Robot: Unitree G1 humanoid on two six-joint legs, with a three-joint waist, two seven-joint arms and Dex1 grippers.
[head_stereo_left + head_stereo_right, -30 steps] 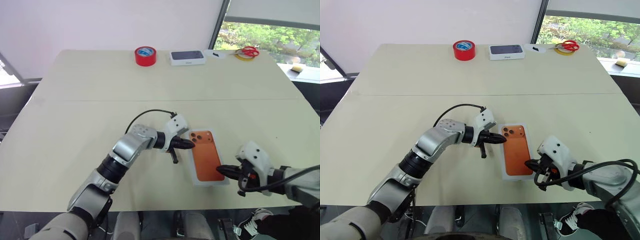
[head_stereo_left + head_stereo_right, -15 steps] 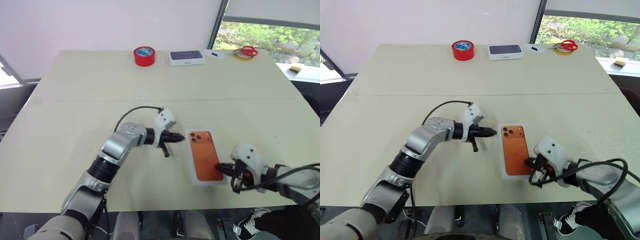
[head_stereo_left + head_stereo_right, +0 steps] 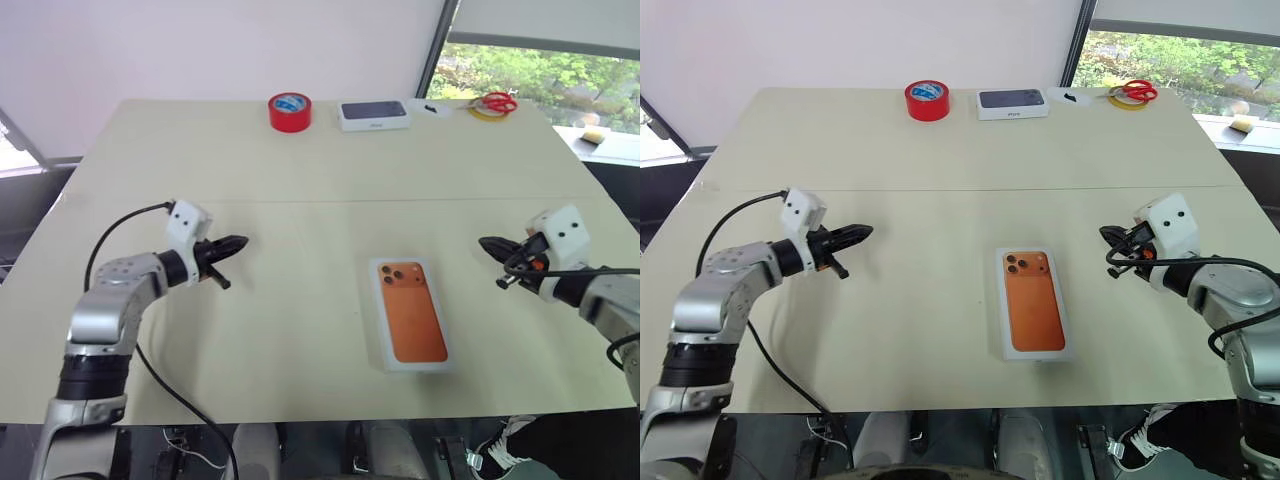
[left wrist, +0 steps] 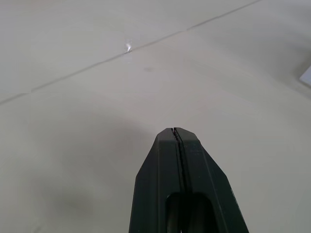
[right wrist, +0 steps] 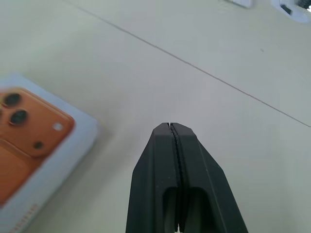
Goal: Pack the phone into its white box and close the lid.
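Judging from the closed package at table centre, the task appears essentially complete: the lid (image 3: 408,314), whose outer face pictures an orange phone, sits squarely on the white box, so the phone itself is presumably inside and cannot be confirmed. Left of the lid and well apart from it, the left gripper (image 3: 238,242) has its fingers pressed together on nothing. Right of the lid, the right gripper (image 3: 487,243) is likewise fully closed and empty.
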